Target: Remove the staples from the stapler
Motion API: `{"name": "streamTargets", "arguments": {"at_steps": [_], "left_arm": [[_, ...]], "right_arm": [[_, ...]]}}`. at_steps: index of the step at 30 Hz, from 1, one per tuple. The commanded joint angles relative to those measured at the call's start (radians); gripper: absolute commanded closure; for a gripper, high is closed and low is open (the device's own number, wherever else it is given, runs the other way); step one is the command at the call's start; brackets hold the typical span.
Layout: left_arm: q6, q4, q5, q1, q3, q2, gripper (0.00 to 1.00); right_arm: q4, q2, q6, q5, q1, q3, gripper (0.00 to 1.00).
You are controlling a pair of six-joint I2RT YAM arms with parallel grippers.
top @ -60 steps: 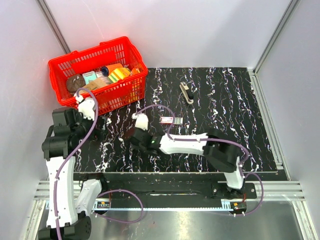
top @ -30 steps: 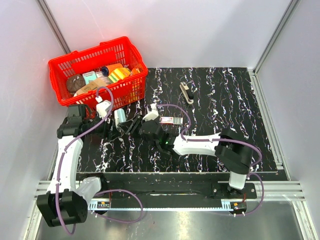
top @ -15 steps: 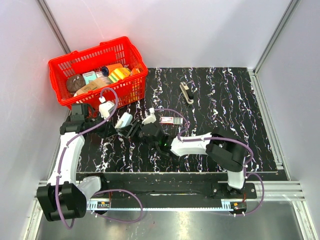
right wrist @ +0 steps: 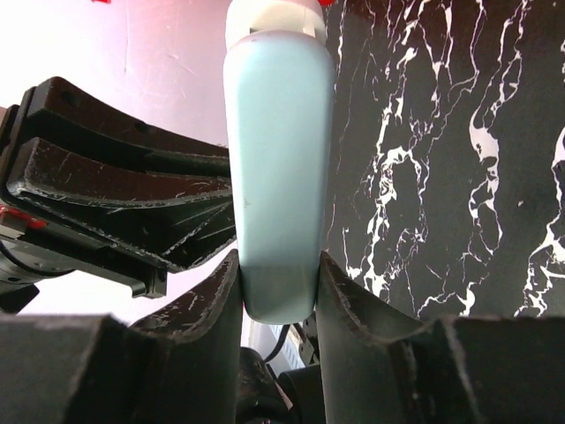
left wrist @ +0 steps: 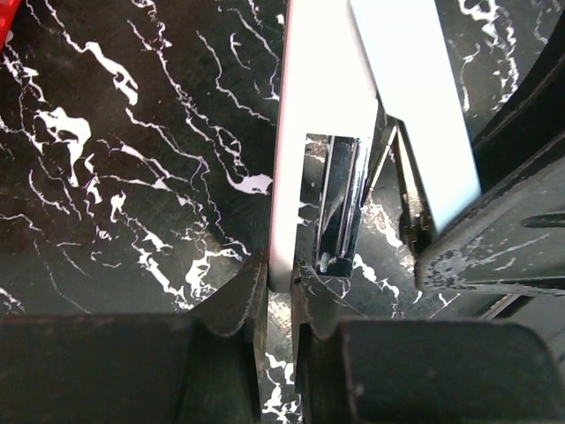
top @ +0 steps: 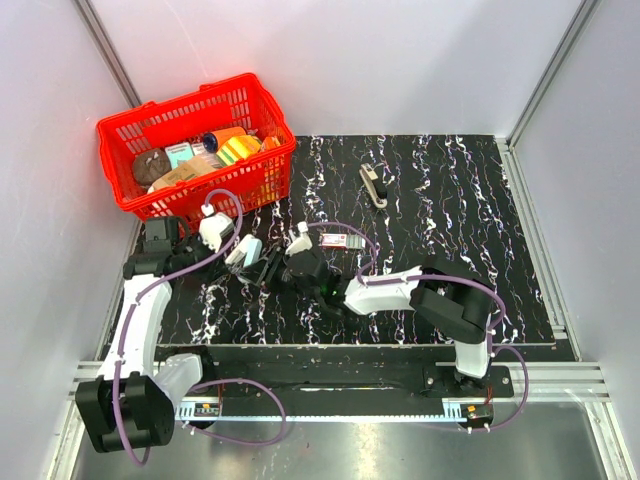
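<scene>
My left gripper (left wrist: 281, 278) is closed down to a narrow slit. Its two dark tips pinch the thin white edge of the pale blue-white stapler (right wrist: 278, 159), right at the stapler's near end. Just beside that pinch, a shiny metal channel (left wrist: 340, 203) sits in the white body and runs along its length. My right gripper (right wrist: 278, 296) has the same stapler. Its fingers are only as far apart as the stapler is wide, and the pads press on both flanks of the rounded blue end. From my right wrist I can see the left gripper's scuffed black fingers coming in from the side, close against the stapler. So both of my grippers grip this one piece, tips nearly touching, over the near left part of the black marbled mat (top: 450, 230). I cannot tell whether the stapler clears the mat or rests on it. Just beyond my right wrist, a small red-and-white box (top: 338, 240) lies flat on the mat. Another object (top: 372, 186), dark with silvery parts, lies on the mat toward the far edge near the middle, well apart from both grippers, with nothing touching it. At the far left corner stands the red basket (top: 215, 190), loaded with assorted items.
</scene>
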Motion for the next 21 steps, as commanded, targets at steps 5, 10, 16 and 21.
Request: {"name": "streamTargets", "arguments": {"at_steps": [5,10,16,21], "left_arm": [[0.066,0.164,-0.134,0.006,-0.028,-0.044,1.0],[0.1,0.236,-0.214,0.006,-0.059,-0.05,1.0],[0.147,0.356,-0.315,0.003,-0.139,-0.073,1.0],[0.169,0.472,-0.349,-0.014,-0.234,-0.137,1.0]], "right_arm": [[0.003,0.021,-0.049,-0.205,-0.023,0.008,1.0],[-0.154,0.018,-0.275,-0.288,-0.025,0.083,1.0],[-0.303,0.0,-0.514,-0.326,-0.025,0.102,1.0],[-0.308,-0.011,-0.562,-0.349,-0.025,0.078,1.0]]}}
